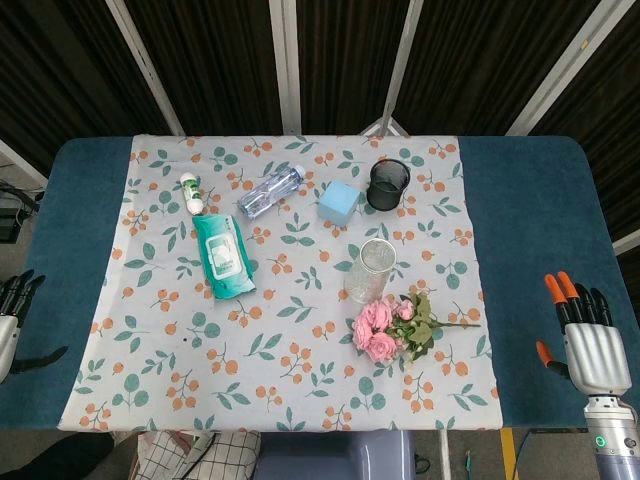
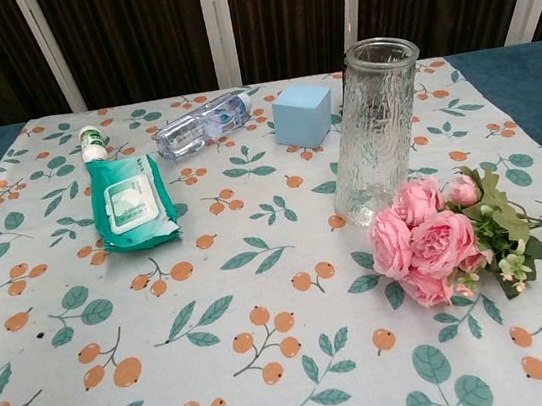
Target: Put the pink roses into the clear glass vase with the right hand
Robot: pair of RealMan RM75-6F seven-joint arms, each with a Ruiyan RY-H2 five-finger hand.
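beside the upright vase (image 2: 374,128) lie the pink roses (image 2: 426,240).

on the counter (image 1: 530,200) we see the vase (image 1: 370,270) upright, the roses (image 1: 385,330) lying just in front of it. behind it sit a box (image 1: 339,201) and a mesh cup (image 1: 388,184); a bottle (image 1: 270,191), wipes pack (image 1: 222,255) and small tube (image 1: 191,192) lie to the left.
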